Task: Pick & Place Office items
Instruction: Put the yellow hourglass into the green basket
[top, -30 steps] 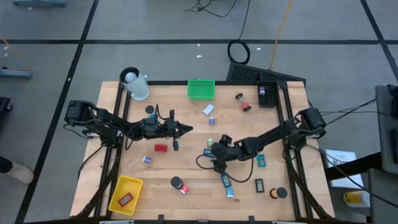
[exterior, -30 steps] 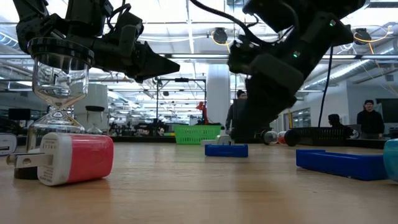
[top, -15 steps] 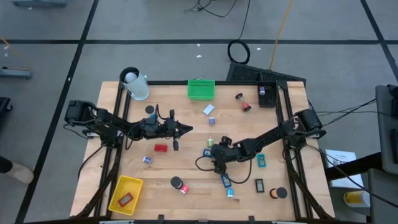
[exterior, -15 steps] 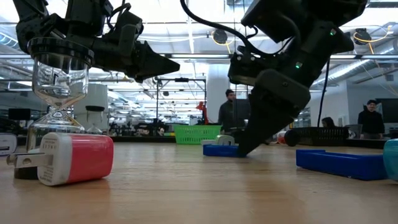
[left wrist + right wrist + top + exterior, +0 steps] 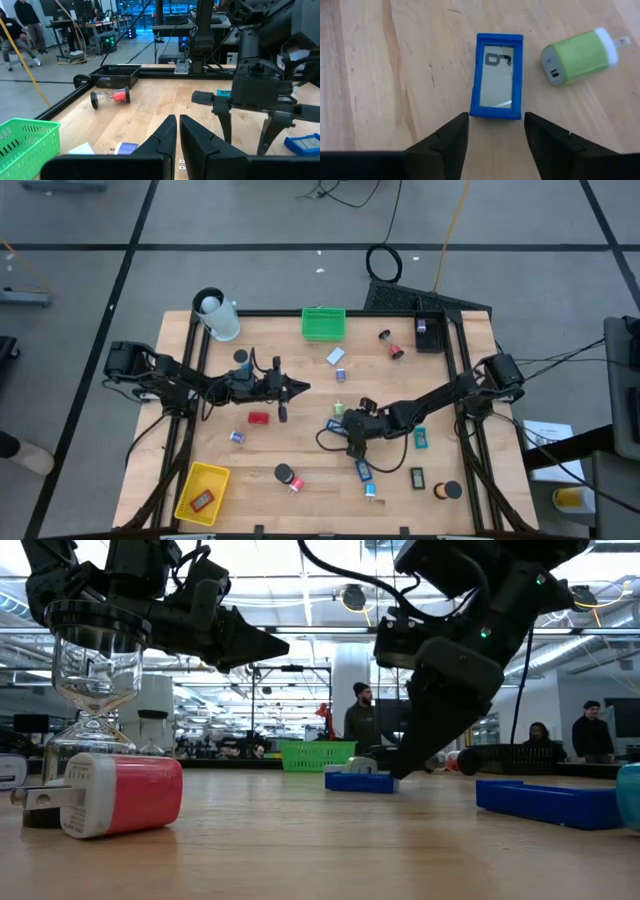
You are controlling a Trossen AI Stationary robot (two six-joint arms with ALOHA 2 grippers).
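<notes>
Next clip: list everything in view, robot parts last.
Green basket: one, far edge.
Yellow basket: one, near left corner.
Black basket: one, far right corner.
White cylinder: one, far left corner.
Hourglasses: several, one red-ended, lying by the black basket.
Blue blocks: two, near centre.
Green plug: one, beside a blue block.
Red plug: one, red and white, left of centre.
Other small pieces: several, scattered.
Left gripper: shut, raised, left of centre.
Right gripper: open, low, before a blue block.

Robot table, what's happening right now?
The right tool hangs open over a blue block near the middle of the table, fingers on either side of its near end, not gripping yet. A green plug lies beside the block. The left tool waits shut and empty above the table's left half.
</notes>
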